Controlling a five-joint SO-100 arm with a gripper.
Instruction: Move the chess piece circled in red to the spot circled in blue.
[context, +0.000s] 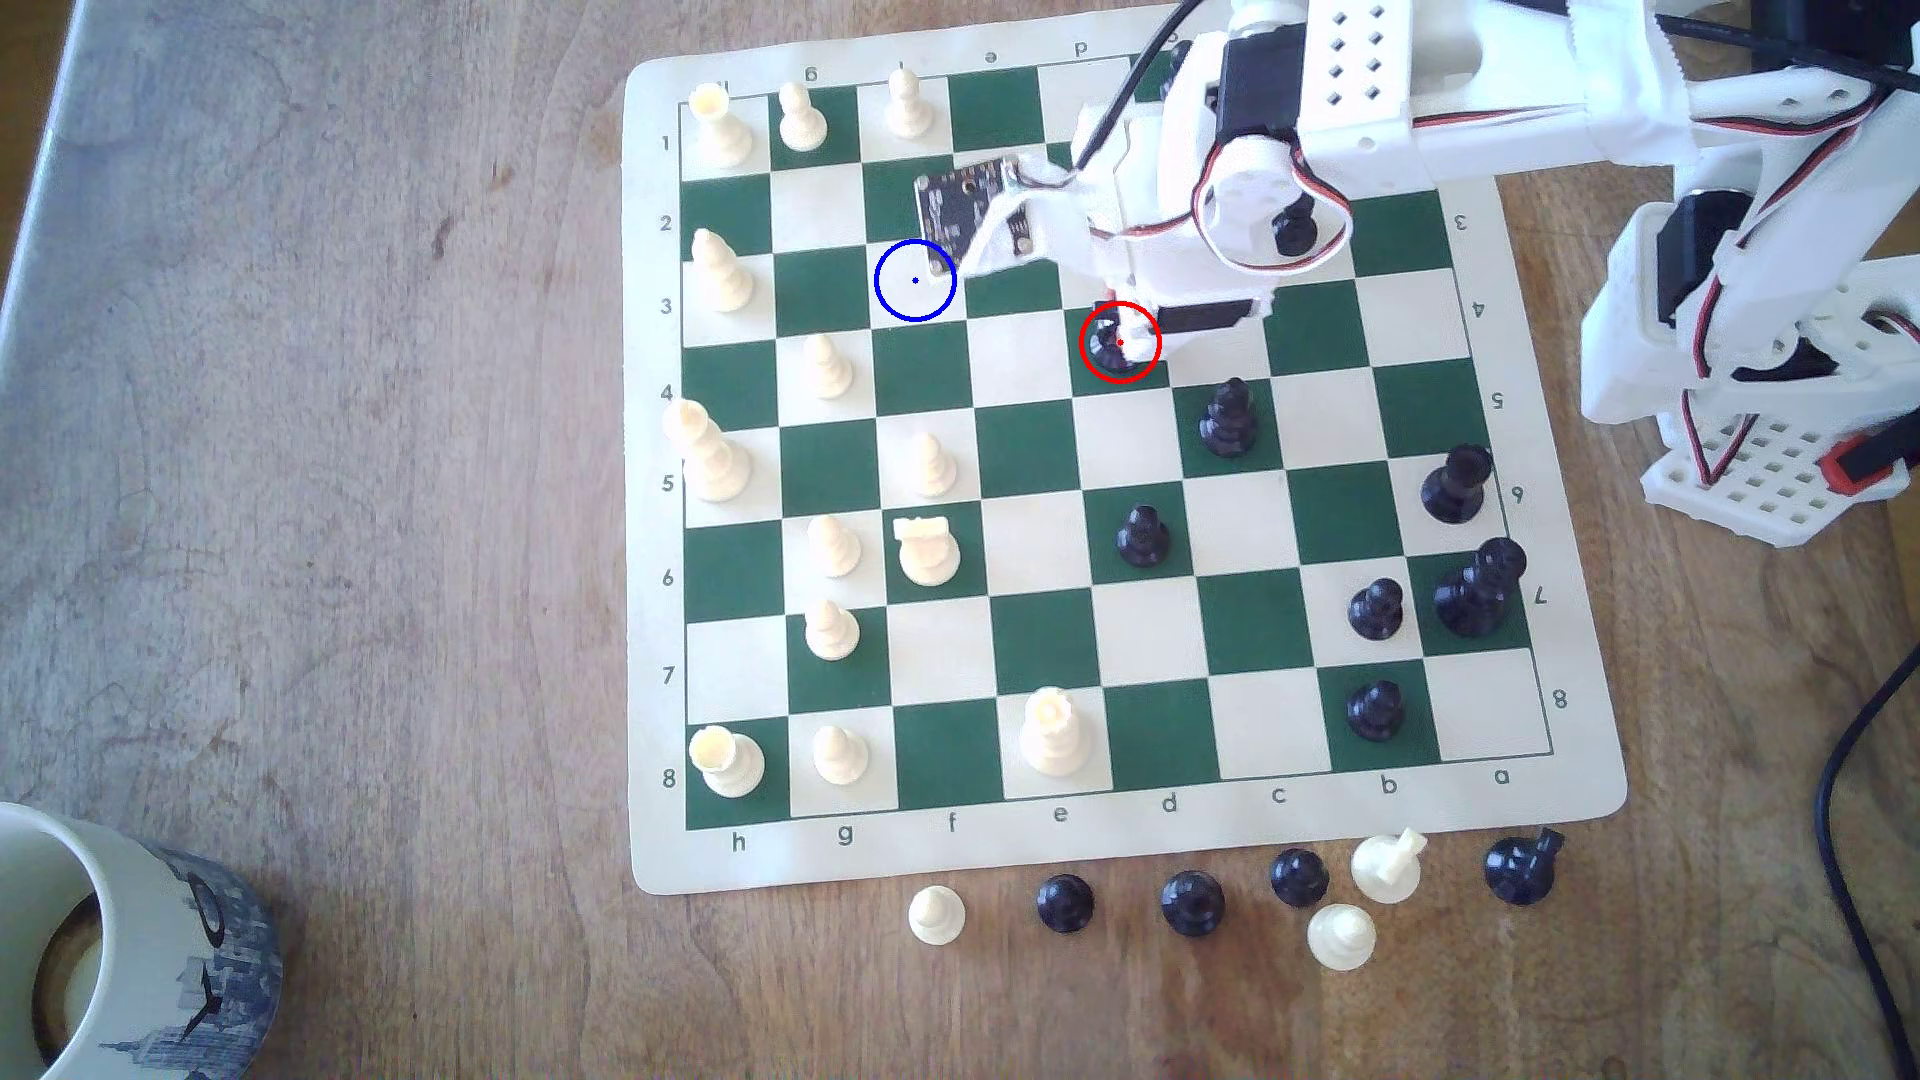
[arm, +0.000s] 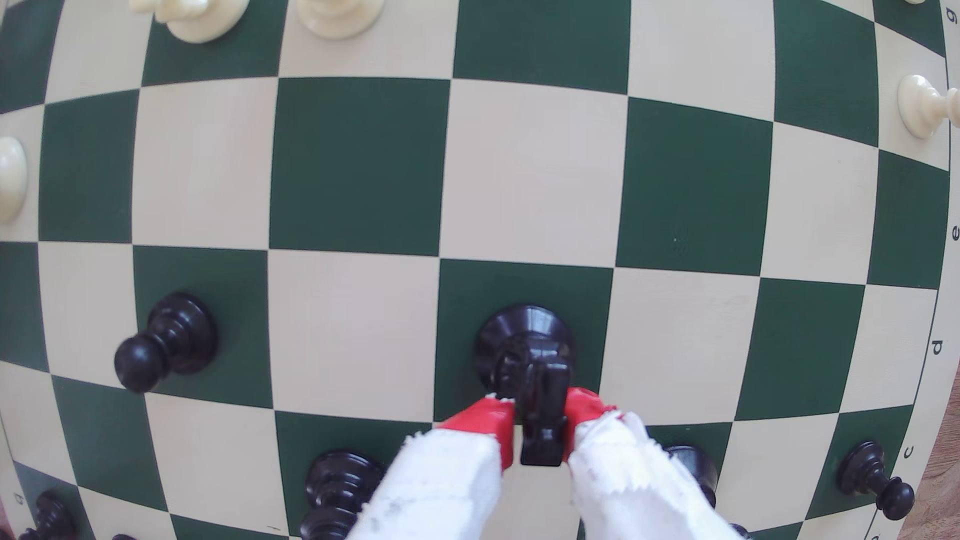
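Note:
The chess piece (context: 1108, 353), a glossy black knight, stands on a green square inside the red ring, right of the board's middle in the exterior view. In the wrist view its round base (arm: 527, 332) rests on the green square. Its jutting head sits between my red-tipped fingers (arm: 485, 418), which press it from both sides. My gripper (context: 1130, 343) (arm: 540, 415) is shut on the knight's head. The spot (context: 914, 280), a cream square with a blue ring and dot, lies two squares to the exterior view's left and one row farther back. It is bare.
Black pawns (context: 1229, 415) (context: 1143, 535) stand near the knight. Cream pieces such as a pawn (context: 826, 363) fill the exterior view's left files. Several captured pieces (context: 1193, 901) lie off the chessboard's (context: 1143, 831) near edge. A mug (context: 125, 955) sits at the lower left.

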